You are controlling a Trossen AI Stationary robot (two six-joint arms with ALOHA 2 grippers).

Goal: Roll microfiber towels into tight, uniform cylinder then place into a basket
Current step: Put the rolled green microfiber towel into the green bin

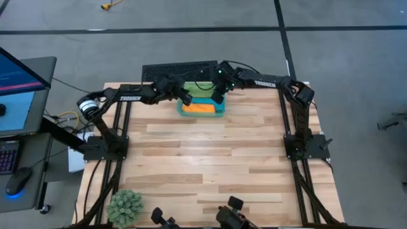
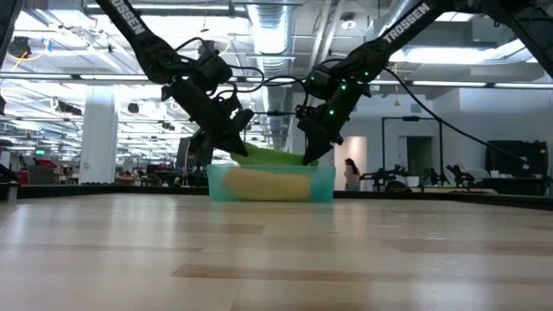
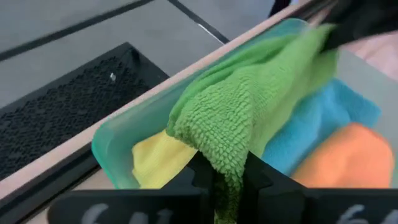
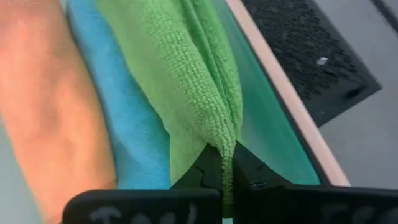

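At the far edge of the wooden table (image 1: 210, 146), near its middle, sits the teal basket (image 1: 219, 114), and both arms reach in over it from either side. Each holds one end of the green towel (image 1: 198, 88), which hangs stretched between them just above the basket's far side.

The left end effector (image 3: 227, 180) has its fingers pressed together on a bunched corner of the green cloth; the fabric folds down between the two dark tips. The right end effector (image 4: 222, 163) pinches the opposite end in the same way, with the towel gathered into a narrow pleat where the tips meet.

Inside the basket lie three other towels. The orange towel (image 1: 202, 109) is along the near side, the blue towel (image 1: 205, 100) is next to it toward the middle, and the yellow towel (image 3: 160, 158) shows at the end nearest the left arm, partly under the green one.

From the low view the green towel sags a little between the two grips, dipping to the basket's rim.

Just beyond the table edge, behind the basket, lies a black grated panel (image 1: 166, 69).
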